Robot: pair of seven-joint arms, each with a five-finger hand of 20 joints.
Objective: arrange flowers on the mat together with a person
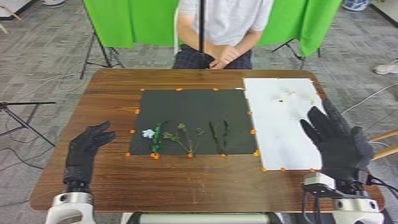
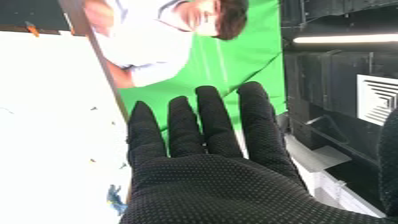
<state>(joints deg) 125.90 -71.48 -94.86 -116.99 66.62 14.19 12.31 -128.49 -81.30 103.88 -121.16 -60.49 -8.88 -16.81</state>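
Dotted black gloves (image 1: 342, 150), cables (image 1: 305, 205) perhaps

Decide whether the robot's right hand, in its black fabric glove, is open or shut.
Open: in the right wrist view, the right hand has its fingers extended straight, with gaps between them.

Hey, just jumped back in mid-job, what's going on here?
Nothing is being handled right now. The left hand is mostly closed, left of the dark mat; the right hand is open by the white sheet. A pale flower and several stems lie on the dark mat, apart from the sheet.
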